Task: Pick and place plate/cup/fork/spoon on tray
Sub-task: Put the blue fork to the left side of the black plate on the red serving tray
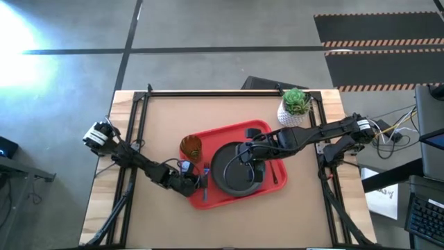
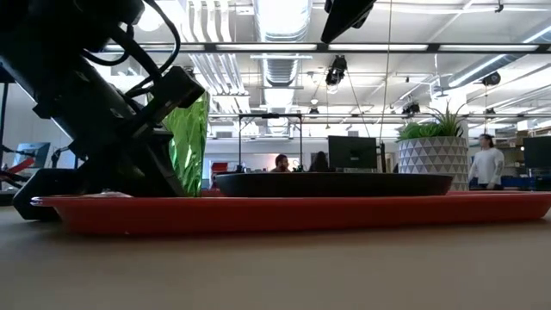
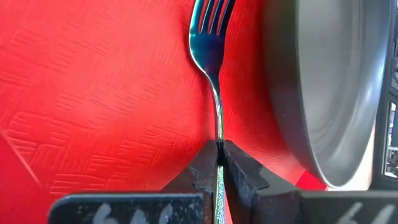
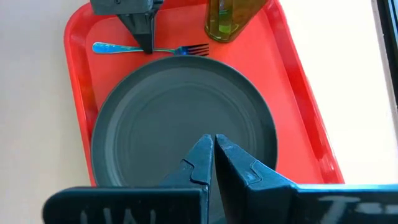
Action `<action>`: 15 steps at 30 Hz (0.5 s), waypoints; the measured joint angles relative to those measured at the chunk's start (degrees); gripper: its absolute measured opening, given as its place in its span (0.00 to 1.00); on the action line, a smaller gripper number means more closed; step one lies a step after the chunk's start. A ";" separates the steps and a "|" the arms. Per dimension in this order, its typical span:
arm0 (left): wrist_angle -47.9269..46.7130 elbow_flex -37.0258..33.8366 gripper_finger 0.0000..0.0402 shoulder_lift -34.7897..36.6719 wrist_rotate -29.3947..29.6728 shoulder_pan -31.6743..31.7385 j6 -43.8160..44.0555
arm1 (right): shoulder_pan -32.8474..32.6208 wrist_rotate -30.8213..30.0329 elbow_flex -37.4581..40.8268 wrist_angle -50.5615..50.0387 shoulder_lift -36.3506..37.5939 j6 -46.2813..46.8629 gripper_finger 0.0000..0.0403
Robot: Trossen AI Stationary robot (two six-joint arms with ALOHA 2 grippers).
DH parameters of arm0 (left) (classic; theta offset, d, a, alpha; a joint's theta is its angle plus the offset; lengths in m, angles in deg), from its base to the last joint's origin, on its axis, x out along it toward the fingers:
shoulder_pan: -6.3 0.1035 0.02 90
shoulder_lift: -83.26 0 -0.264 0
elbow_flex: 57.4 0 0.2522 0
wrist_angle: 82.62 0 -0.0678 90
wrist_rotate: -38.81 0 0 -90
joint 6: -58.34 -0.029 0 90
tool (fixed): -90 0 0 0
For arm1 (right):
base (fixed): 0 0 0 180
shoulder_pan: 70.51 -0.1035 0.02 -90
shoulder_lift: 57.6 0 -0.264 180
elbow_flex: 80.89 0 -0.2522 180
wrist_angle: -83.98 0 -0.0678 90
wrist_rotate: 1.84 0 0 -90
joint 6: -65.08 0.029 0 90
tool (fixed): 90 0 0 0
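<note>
- Red tray [image 1: 267,133] on the surface carries the plate [image 1: 236,170], the cup [image 1: 191,146] and the fork [image 4: 149,49].
- My left gripper [image 3: 219,163] has its fingers clamped on the fork's handle, tines beside the plate (handle end cut off in its wrist view).
- My right gripper [image 4: 213,155] hovers over the plate, fingers closed on nothing.
- From the low view, the fork is hidden.

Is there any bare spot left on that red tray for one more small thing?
The tray is bare along its long side beside the plate, on the cup's side, and in the corners around the plate. It is crowded by the fork, where the left end effector pinches its handle beside the cup; the right end effector hangs over the plate.
</note>
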 joint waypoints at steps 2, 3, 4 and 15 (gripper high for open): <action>0.00 0.00 0.00 0.16 0.00 0.00 -0.20 | 0.00 0.00 0.00 -0.01 0.00 -0.06 0.02; 0.16 -0.02 0.00 0.22 0.00 0.00 -0.93 | 0.00 0.00 0.00 -0.01 0.00 -0.10 0.02; 0.25 -0.01 0.00 0.39 -0.04 0.00 -1.87 | 0.00 0.00 0.00 -0.01 0.00 -0.13 0.02; 0.33 0.28 0.00 6.05 3.51 0.82 -11.31 | 0.00 0.02 0.00 -0.02 0.00 0.09 0.02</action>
